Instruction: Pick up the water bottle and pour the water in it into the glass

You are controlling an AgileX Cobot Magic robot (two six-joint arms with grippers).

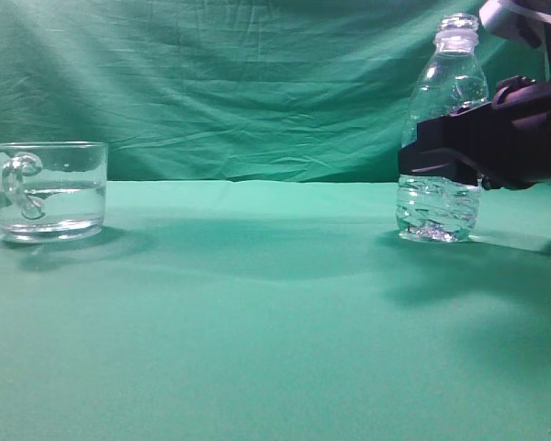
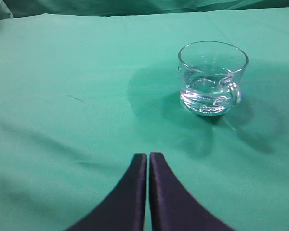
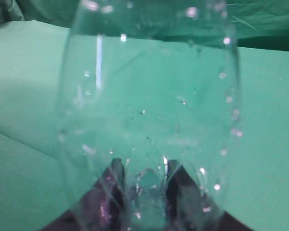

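The water bottle (image 1: 450,83) stands upright on the green cloth at the right, uncapped, with a little water (image 1: 436,213) in its base. My right gripper (image 1: 424,158) reaches in from the right and is shut on the bottle's middle. In the right wrist view the bottle (image 3: 149,96) fills the frame and the fingertips (image 3: 140,166) show through its wall. The glass (image 1: 50,188) stands at the far left, partly filled with water, handle towards the camera. My left gripper (image 2: 148,156) is shut and empty, short of the glass (image 2: 212,77) and to its left.
A green cloth (image 1: 257,312) covers the table and a green cloth backdrop (image 1: 239,83) hangs behind it. A wide stretch of cloth lies between the glass and the bottle.
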